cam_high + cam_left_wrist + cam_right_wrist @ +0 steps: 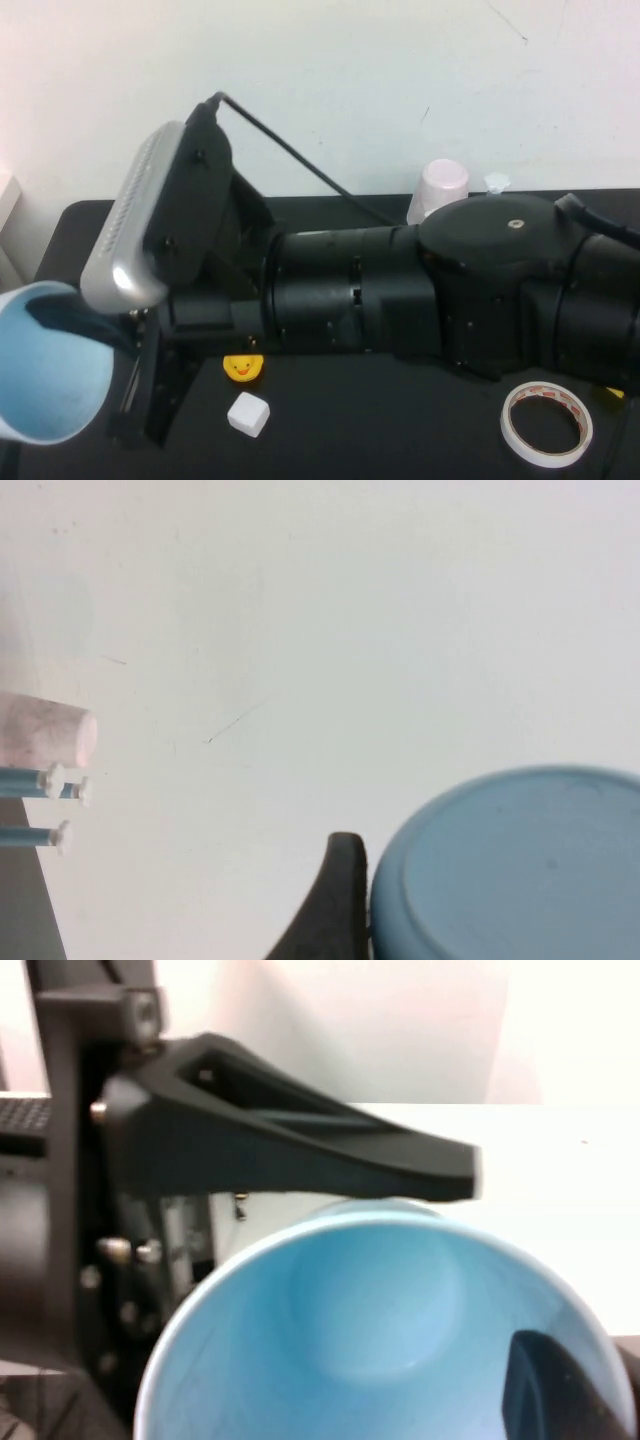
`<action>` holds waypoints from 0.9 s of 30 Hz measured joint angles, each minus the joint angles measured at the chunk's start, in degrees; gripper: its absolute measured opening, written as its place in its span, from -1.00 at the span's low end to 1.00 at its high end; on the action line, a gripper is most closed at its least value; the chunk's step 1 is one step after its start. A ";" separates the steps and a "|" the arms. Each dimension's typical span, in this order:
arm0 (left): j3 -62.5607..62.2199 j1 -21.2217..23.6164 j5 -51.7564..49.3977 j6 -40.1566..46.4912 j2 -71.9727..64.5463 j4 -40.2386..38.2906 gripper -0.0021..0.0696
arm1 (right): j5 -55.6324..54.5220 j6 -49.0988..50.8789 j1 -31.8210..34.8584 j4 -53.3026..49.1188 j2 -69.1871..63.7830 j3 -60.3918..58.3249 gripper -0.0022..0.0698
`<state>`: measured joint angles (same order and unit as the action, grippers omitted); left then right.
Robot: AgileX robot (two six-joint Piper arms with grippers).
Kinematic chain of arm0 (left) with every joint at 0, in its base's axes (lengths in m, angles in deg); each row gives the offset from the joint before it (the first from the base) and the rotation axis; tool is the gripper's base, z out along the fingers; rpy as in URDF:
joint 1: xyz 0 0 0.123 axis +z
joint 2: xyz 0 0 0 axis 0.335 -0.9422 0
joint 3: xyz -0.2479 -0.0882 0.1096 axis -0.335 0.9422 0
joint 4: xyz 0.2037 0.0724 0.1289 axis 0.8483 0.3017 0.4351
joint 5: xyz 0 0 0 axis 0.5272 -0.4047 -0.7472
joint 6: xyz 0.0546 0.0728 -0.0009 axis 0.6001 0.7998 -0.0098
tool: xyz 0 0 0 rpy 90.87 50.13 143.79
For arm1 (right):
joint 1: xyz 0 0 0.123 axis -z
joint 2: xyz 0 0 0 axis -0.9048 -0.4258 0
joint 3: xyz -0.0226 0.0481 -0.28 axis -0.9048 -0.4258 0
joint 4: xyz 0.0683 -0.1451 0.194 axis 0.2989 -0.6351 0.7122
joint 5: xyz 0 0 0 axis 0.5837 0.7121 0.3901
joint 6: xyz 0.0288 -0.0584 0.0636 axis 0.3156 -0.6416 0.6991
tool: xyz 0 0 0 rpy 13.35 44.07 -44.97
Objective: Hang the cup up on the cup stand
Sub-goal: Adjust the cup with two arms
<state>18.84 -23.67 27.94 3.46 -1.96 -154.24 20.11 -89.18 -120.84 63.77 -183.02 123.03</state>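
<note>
Cup (45,365) off the desk's (380,420) left edge, pinched by right gripper (490,1290); left gripper (335,900) spread beside it. Not yet hung on cup stand (45,805).

The high view looks down over a black arm (400,290) filling mid-frame; both wrist views sit very close to the blue cup (390,1340), which all three share.

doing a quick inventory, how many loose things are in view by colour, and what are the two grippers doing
Light blue: 1, the cup
Pink: 1, the upturned pink cup
Yellow: 2, the smiley piece and one partly hidden near the tape roll
White: 2, the cube and the tape roll
Total: 6
Right gripper: shut on the cup's rim at far left.
Left gripper: open beside the cup.
</note>
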 joint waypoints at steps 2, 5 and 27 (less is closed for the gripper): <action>0.00 0.00 0.00 0.00 0.00 0.00 0.87 | 0.99 0.00 -0.24 0.14 -0.44 0.00 -0.89; 0.00 0.00 0.54 0.20 0.00 0.00 0.73 | 1.47 -0.74 -0.24 0.37 -0.82 0.00 -0.89; -0.52 0.00 1.40 8.28 0.00 0.00 0.63 | 1.89 12.42 -0.27 -21.20 5.04 -0.08 0.17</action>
<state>18.32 -23.67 29.35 11.74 -1.96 -154.24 22.00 -76.76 -121.11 42.57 -177.98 122.95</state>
